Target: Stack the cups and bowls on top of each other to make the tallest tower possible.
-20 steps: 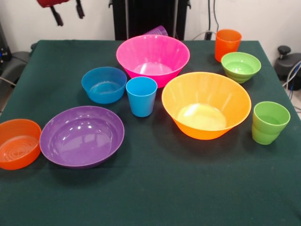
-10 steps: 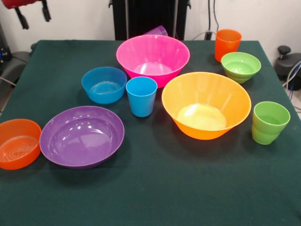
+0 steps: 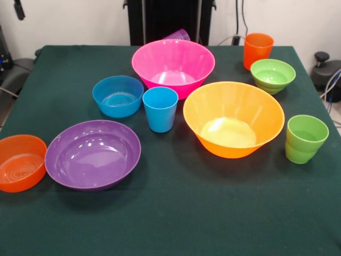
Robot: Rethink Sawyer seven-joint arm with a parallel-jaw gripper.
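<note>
Since the earlier frames only the gripper (image 3: 19,9) moves, now a dark tip at upper left, open or closed unreadable, while all cups and bowls sit unstacked, upright except the tipped purple cup, glossy on the green table (image 3: 176,213) mid-frame.

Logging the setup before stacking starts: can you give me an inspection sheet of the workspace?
Surface: dark green table, nothing stacked yet.
Job's things: pink bowl, yellow-orange bowl, purple bowl, blue bowl, green bowl, orange bowl; blue cup, orange cup, green cup upright; purple cup mostly hidden behind the pink bowl.
Clutter: nothing seen.
Grippers: gripper barely shows at top left.
Cables: cables behind the table.
Surroundings: white wall.
</note>
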